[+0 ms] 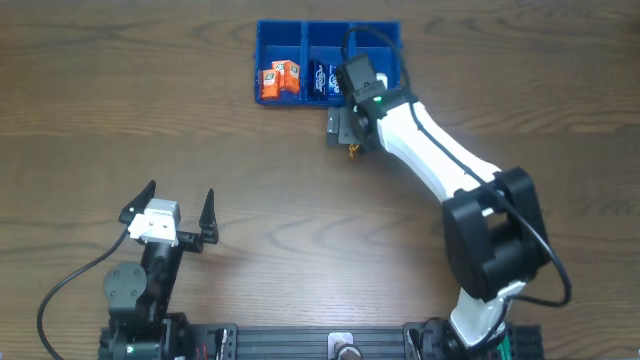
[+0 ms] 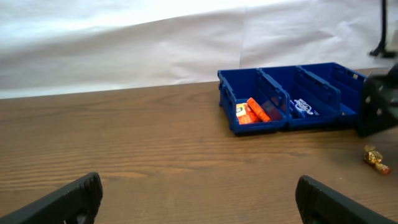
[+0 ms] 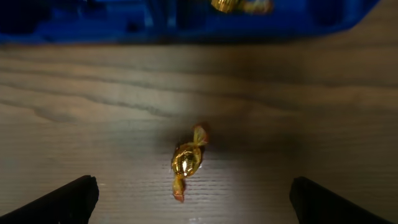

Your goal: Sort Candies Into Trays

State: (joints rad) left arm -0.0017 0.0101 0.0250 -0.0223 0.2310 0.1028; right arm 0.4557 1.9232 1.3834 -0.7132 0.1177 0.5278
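Your right gripper hung open over a gold candy just beside the blue tray; your left gripper sat open, well apart.

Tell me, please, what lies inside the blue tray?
Orange candies lie in one end compartment, blue-wrapped candies in the middle one. The right arm covers much of the other end compartment from above.

Wood-grain table; white sheet behind (creased).
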